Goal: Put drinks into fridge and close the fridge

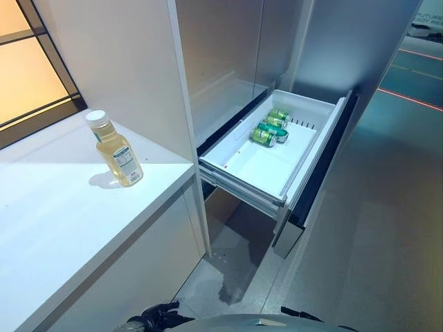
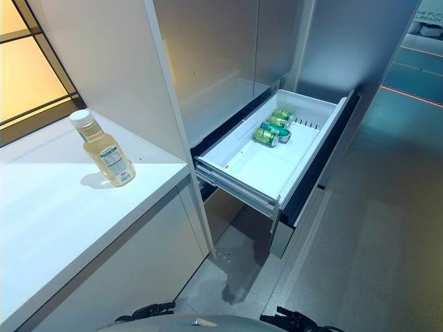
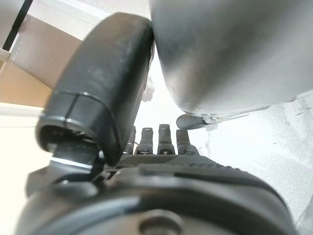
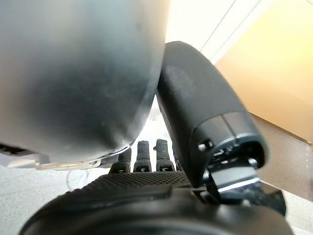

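A bottle of pale yellow drink [image 1: 114,149] with a white cap stands upright on the white counter [image 1: 55,214] at the left. The fridge's white drawer [image 1: 252,169] is pulled out to the right of the counter. Green cans [image 1: 271,127] lie on their sides at the drawer's far end; the near part is bare. My left hand [image 3: 161,164] hangs low beside my body, fingers [image 3: 164,137] straight, holding nothing. My right hand [image 4: 139,188] hangs likewise, fingers [image 4: 161,149] straight and empty. Both are far from the bottle and the drawer.
A tall white panel [image 1: 131,69] stands between the counter and the fridge's grey body [image 1: 228,48]. The drawer's dark front [image 1: 311,187] juts out over the grey floor [image 1: 374,228]. A window [image 1: 28,62] lies behind the counter.
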You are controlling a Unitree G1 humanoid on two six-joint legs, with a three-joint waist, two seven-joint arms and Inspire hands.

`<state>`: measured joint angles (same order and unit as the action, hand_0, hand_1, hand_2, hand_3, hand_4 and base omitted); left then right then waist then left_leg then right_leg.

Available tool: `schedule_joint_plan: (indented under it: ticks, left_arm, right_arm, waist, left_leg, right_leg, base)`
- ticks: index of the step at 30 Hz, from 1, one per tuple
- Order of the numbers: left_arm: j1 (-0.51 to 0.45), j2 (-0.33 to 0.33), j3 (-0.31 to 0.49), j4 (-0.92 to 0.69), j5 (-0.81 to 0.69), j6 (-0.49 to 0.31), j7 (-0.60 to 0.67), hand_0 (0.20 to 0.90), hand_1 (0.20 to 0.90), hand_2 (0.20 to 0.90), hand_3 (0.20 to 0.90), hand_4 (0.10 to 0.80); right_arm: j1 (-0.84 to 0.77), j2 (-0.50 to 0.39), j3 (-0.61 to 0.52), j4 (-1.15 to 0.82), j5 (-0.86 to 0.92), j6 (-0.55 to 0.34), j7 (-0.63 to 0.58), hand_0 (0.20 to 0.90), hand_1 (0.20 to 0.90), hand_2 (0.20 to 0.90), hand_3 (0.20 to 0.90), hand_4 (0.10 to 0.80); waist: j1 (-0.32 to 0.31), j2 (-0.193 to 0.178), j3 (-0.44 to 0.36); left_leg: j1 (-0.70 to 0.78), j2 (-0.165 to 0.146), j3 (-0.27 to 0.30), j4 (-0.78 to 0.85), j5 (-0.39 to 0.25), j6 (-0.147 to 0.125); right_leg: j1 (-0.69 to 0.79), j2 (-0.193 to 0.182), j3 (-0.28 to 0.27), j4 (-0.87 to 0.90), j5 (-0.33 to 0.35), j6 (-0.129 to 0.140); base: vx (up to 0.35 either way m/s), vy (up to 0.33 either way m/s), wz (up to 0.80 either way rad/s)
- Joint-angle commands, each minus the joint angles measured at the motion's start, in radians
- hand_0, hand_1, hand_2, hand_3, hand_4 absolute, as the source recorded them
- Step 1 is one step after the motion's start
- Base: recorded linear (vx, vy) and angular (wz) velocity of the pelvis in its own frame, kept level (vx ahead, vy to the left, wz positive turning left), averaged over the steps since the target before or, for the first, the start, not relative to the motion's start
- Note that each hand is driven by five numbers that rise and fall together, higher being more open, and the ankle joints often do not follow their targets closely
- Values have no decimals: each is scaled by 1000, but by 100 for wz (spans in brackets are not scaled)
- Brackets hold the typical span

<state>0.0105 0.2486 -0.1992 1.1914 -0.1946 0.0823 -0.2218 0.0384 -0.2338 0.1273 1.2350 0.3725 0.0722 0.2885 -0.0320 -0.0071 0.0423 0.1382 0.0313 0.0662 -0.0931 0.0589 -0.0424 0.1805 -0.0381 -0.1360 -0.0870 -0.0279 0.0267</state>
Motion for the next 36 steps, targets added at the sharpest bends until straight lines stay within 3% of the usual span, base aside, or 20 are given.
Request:
schedule_joint_plan:
  ticks: [1, 9, 11, 14, 18, 19, 20, 23, 25, 28, 29, 30, 31, 32, 34, 36]
  left_arm:
    - [-44, -19, -6, 60, 23, -32, -8, 900, 900, 900, 900, 800]
    - [-45, -15, 3, 58, 83, -96, 58, 900, 900, 900, 900, 800]
    - [-49, -4, -33, 41, 196, -163, 69, 900, 900, 900, 900, 800]
    - [-60, 4, -74, 7, 245, -193, 70, 900, 900, 900, 900, 800]
    - [-104, 28, -146, -82, 302, -263, -24, 900, 900, 900, 900, 800]
    - [-109, 31, -154, -91, 317, -227, -39, 900, 900, 900, 900, 800]
    - [-131, 36, -193, -100, 333, -308, -43, 900, 900, 900, 900, 800]
    - [-178, 75, -240, -248, 234, -259, -218, 900, 900, 900, 900, 800]
    - [-217, 134, -251, -434, 102, -158, -398, 900, 900, 900, 900, 800]
    - [-298, 230, -198, -802, -194, 77, -618, 900, 900, 900, 900, 800]
    - [-308, 235, -185, -855, -229, 120, -622, 900, 900, 900, 900, 800]
    - [-329, 249, -154, -977, -361, 172, -623, 900, 900, 900, 900, 800]
    - [-332, 251, -150, -991, -387, 171, -624, 900, 900, 900, 900, 800]
    - [-349, 252, -106, -1146, -542, 215, -584, 900, 900, 900, 900, 800]
    - [-356, 250, -90, -1212, -640, 197, -556, 900, 900, 900, 900, 800]
    - [-374, 243, -53, -1314, -781, 124, -500, 900, 900, 900, 900, 800]
  right_arm:
    - [-56, -4, 8, 39, -8, 18, 44, 900, 900, 900, 900, 800]
    - [-53, -4, 5, 39, -2, 20, 42, 900, 900, 900, 900, 800]
    - [-52, -6, 10, 38, -3, 20, 43, 900, 900, 900, 900, 800]
    - [-57, -11, 16, 33, 7, 29, 43, 900, 900, 900, 900, 800]
    - [-67, -24, 28, 22, 1, 41, 43, 900, 900, 900, 900, 800]
    - [-69, -26, 29, 20, 1, 43, 44, 900, 900, 900, 900, 800]
    - [-80, -31, 30, 24, -7, 46, 50, 900, 900, 900, 900, 800]
    - [-97, -51, 44, 21, 5, 62, 59, 900, 900, 900, 900, 800]
    - [-100, -59, 37, 11, 8, 72, 56, 900, 900, 900, 900, 800]
    - [-91, -56, 19, 21, -7, 48, 45, 900, 900, 900, 900, 800]
    - [-89, -54, 16, 25, -9, 42, 44, 900, 900, 900, 900, 800]
    - [-82, -49, 6, 37, -13, 26, 41, 900, 900, 900, 900, 800]
    - [-81, -48, 4, 40, -14, 23, 41, 900, 900, 900, 900, 800]
    - [-74, -41, -7, 54, -19, 9, 36, 900, 900, 900, 900, 800]
    - [-69, -37, -9, 63, -23, 0, 32, 900, 900, 900, 900, 800]
    - [-59, -30, -6, 70, -27, -7, 28, 900, 900, 900, 900, 800]
  waist:
    - [11, 13, 25]
    - [11, 11, 25]
    - [7, 13, 27]
    - [3, 18, 27]
    - [-7, 26, 30]
    - [-8, 27, 31]
    - [-12, 29, 31]
    - [-20, 39, 38]
    - [-25, 51, 45]
    - [-24, 70, 47]
    - [-23, 72, 45]
    - [-18, 76, 42]
    - [-17, 77, 42]
    - [-11, 79, 37]
    - [-8, 79, 34]
    - [-7, 78, 28]
  left_leg:
    - [10, -78, 51, 49, -144, 69]
    - [13, -78, 48, 50, -145, 69]
    - [12, -77, 49, 49, -143, 68]
    - [11, -76, 52, 49, -144, 67]
    - [8, -74, 56, 47, -143, 66]
    - [8, -74, 57, 48, -143, 66]
    - [5, -73, 61, 48, -143, 68]
    - [10, -69, 65, 39, -138, 67]
    - [11, -69, 60, 36, -134, 67]
    - [10, -74, 48, 28, -129, 73]
    - [10, -75, 46, 27, -129, 74]
    - [11, -77, 40, 23, -131, 77]
    - [11, -78, 39, 22, -131, 78]
    - [14, -81, 33, 20, -134, 81]
    - [17, -81, 29, 18, -136, 82]
    - [25, -83, 21, 15, -140, 84]
  right_leg:
    - [-67, 26, -35, 101, -55, 33]
    - [-64, 26, -37, 101, -55, 32]
    - [-66, 27, -35, 102, -54, 32]
    - [-70, 28, -31, 103, -54, 33]
    - [-79, 28, -22, 107, -53, 38]
    - [-80, 28, -21, 108, -53, 38]
    - [-86, 28, -18, 109, -53, 41]
    - [-85, 31, -9, 109, -51, 42]
    - [-89, 30, -7, 114, -49, 46]
    - [-93, 28, -1, 115, -44, 51]
    - [-93, 28, -1, 114, -44, 51]
    - [-91, 27, -1, 111, -43, 52]
    - [-90, 27, -1, 110, -43, 52]
    - [-84, 26, -2, 105, -43, 52]
    - [-80, 25, -3, 103, -45, 51]
    - [-72, 27, -2, 100, -48, 48]
  base:
    - [0, 0, 0]
    - [0, 0, 0]
    - [0, 0, 0]
    - [0, 0, 0]
    - [-20, 12, -5]
    - [-32, 11, -7]
    - [-25, 11, -4]
    - [-11, 14, -5]
    - [-37, 54, -4]
    - [-30, 51, 0]
    - [-10, 35, 2]
    - [-1, 16, 3]
    - [9, 15, 7]
    - [13, 4, 7]
    - [17, 0, 6]
    - [25, -3, 1]
